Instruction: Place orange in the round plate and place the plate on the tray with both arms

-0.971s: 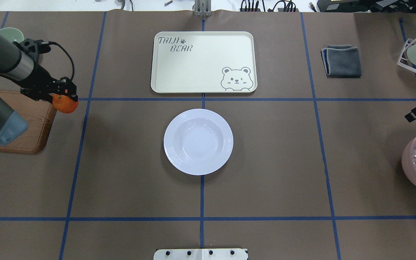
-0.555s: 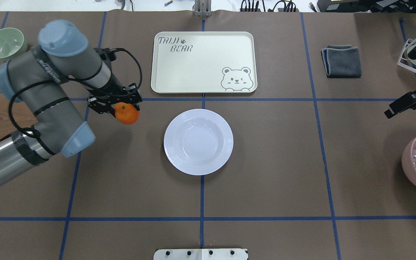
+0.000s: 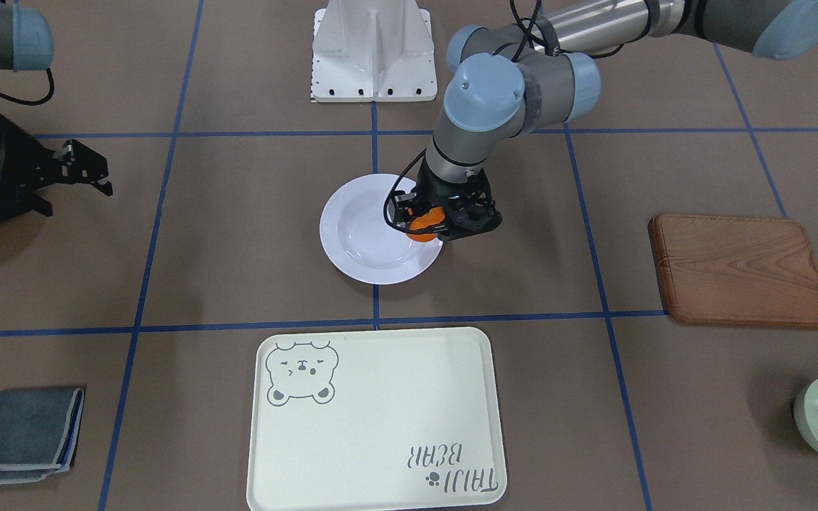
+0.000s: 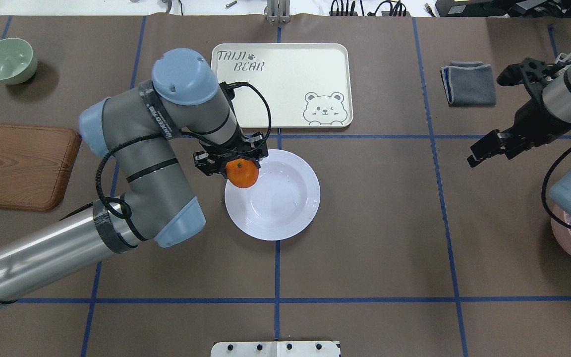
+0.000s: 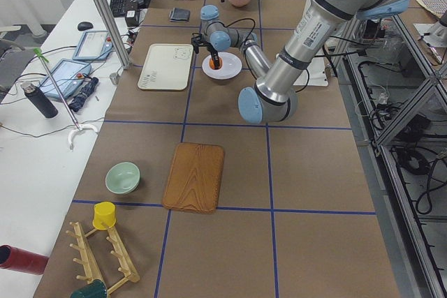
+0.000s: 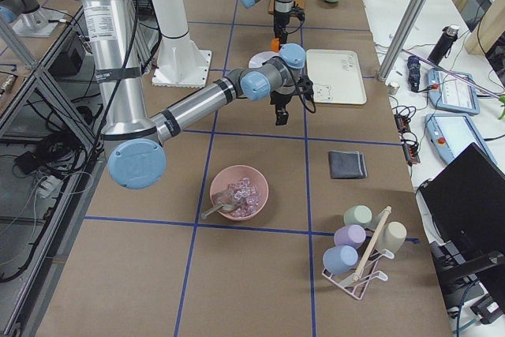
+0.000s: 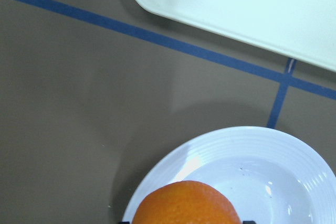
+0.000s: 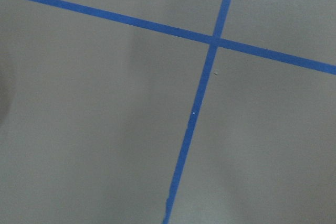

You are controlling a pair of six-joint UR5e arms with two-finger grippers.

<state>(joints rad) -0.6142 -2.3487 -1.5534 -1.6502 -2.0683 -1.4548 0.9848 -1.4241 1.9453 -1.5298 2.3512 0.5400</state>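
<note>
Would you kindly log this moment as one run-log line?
left claw: shut on small bright-orange mandarin over rim of white round deep plate | right claw: open | plate: on table, not on cream rectangular tray

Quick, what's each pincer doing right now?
Left pincer: closed on the small round bright-orange mandarin.
Right pincer: open, holding nothing.

I get bright, even light from above across the brown surface (image 4: 365,223), with soft, short shadows such as the one beside the pale green bowl (image 4: 8,59). On my left wrist view the round plate (image 7: 262,182) carries small glare spots, and the orange (image 7: 186,203) at the bottom edge is slightly soft. The side views seem to bow lines near their edges.
</note>
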